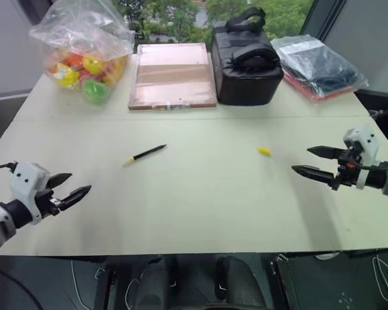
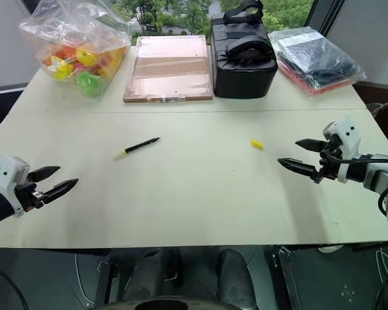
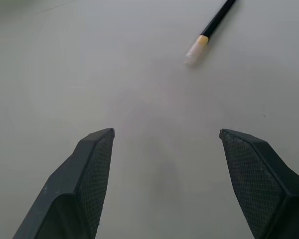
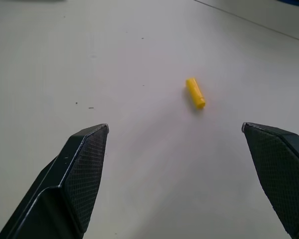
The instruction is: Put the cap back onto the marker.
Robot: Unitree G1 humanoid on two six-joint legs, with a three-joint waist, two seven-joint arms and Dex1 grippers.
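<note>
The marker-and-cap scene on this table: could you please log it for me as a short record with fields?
marker: lies flat on the table, uncapped, left of centre
cap: lies on its side, apart from the marker, to its right
left gripper: open, empty, above the table's near left edge, facing the marker
right gripper: open, empty, facing the cap
back of table: bag of toys, flat copper-coloured box, black case, bagged dark clothing
task state: cap not yet on marker
</note>
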